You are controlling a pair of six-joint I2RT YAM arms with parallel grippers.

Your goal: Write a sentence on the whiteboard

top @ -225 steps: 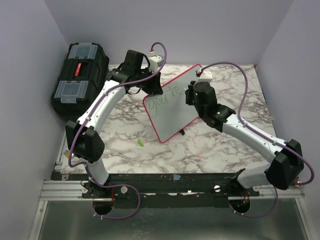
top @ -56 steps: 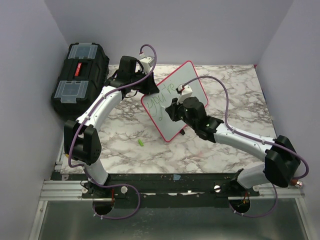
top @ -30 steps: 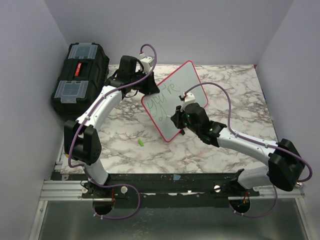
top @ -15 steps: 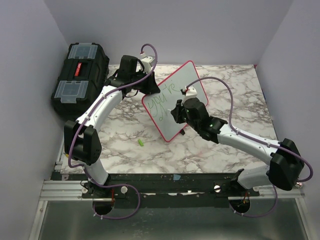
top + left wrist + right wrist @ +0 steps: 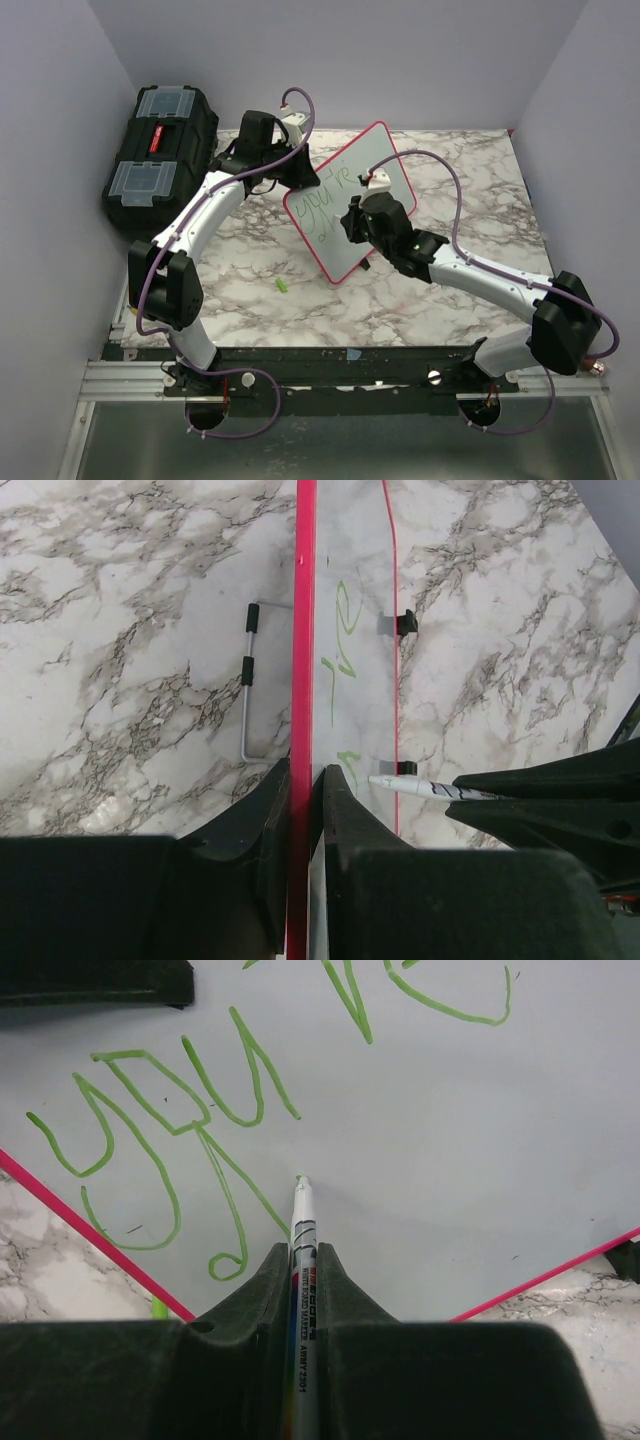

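Observation:
The whiteboard, white with a red-pink frame, stands tilted on the marble table. My left gripper is shut on its left edge; in the left wrist view the jaws clamp the red frame. My right gripper is shut on a white marker whose tip touches the board. The sentence, in green, reads "you're" on the top line, with a looping stroke below it by the marker tip. The marker also shows in the left wrist view.
A black toolbox with clear lid compartments stands at the back left. A small green cap lies on the table in front of the board. The board's wire stand rests behind it. Walls close in the left, back and right.
The board has shifted slightly left and more upright since the oldest frame. My right gripper came down to below "you're", drew green strokes there, and has moved a little up the board in the last second.

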